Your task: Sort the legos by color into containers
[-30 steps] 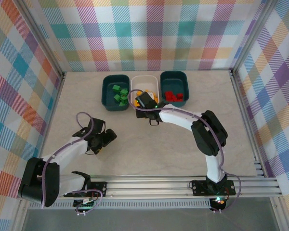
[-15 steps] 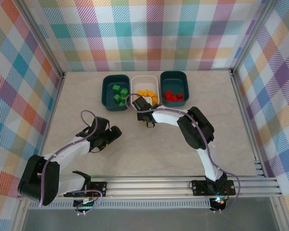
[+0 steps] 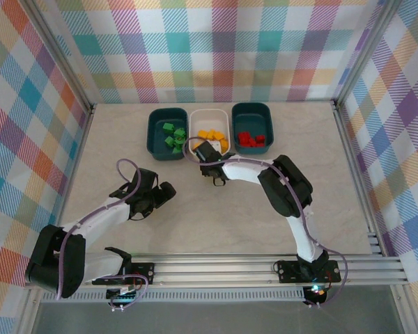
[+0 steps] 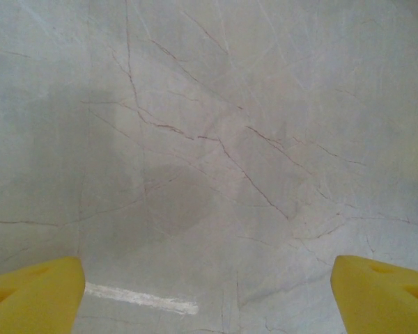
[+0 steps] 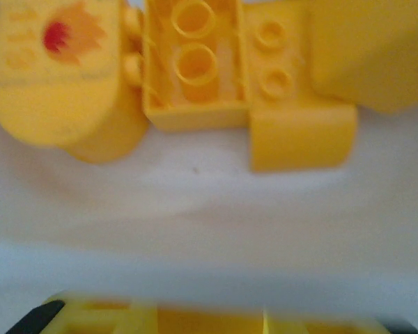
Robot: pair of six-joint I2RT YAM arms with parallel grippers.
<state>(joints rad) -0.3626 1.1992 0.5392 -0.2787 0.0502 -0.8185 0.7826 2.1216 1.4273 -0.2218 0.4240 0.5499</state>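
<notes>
Legos, three colours, all but one lying in tubs in the upper centre of the overhead frame.
- Green legos (image 3: 172, 136): sitting in the left teal tub (image 3: 167, 110).
- Yellow-orange legos (image 3: 212, 135): all but one sitting in the white tub (image 3: 209, 110), the middle one of the row. In the right wrist view, an upturned hollow brick (image 5: 195, 66) is lying beside a rounded piece with a flame print (image 5: 56, 62), both on the tub's white floor (image 5: 209, 209).
- Red legos (image 3: 251, 139): sitting in the right teal tub (image 3: 252, 106).
- Right gripper (image 3: 205, 146): hanging at the near rim of the white tub, just above centre of frame. A blurred yellow band is crossing the bottom of its own view; the jaws are standing a little apart, with a yellow-orange lego between them.
- Left gripper (image 3: 167, 190): hovering over bare counter (image 4: 209, 139), left of centre and well apart from the tubs. Its yellow fingers (image 4: 31, 296) are showing at the two lower corners of its view, spread wide and gripping nothing.
</notes>
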